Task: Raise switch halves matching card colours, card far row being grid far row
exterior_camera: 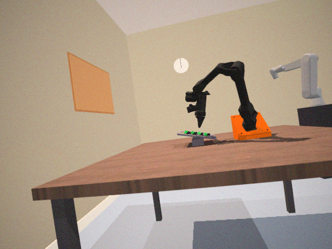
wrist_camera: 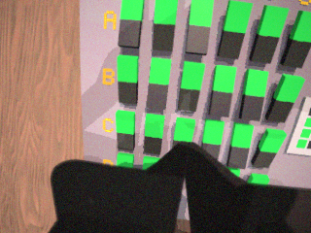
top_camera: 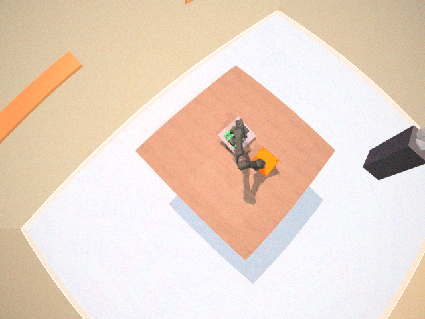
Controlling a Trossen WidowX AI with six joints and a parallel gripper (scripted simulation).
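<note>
The grey switch panel (wrist_camera: 94, 97) (exterior_camera: 209, 136) (top_camera: 252, 134) is tilted on a small stand on the table. It carries rows of rocker switches marked A, B, C and D, each half green and half dark grey. My gripper (wrist_camera: 186, 149) (exterior_camera: 199, 125) is shut and empty. It points straight down a little above the panel, its tip just near of the third switch in row C (wrist_camera: 185, 130). It hides most of row D. The small card (wrist_camera: 304, 132) shows only partly at the right edge of the wrist view. I cannot tell for most switches which half is raised.
The arm's orange base (exterior_camera: 250, 127) (top_camera: 268, 158) stands on the wooden table (exterior_camera: 187, 163) (top_camera: 206, 192) behind the panel. A white second arm (exterior_camera: 308, 77) on a dark block (top_camera: 394, 156) stands off the table to the right.
</note>
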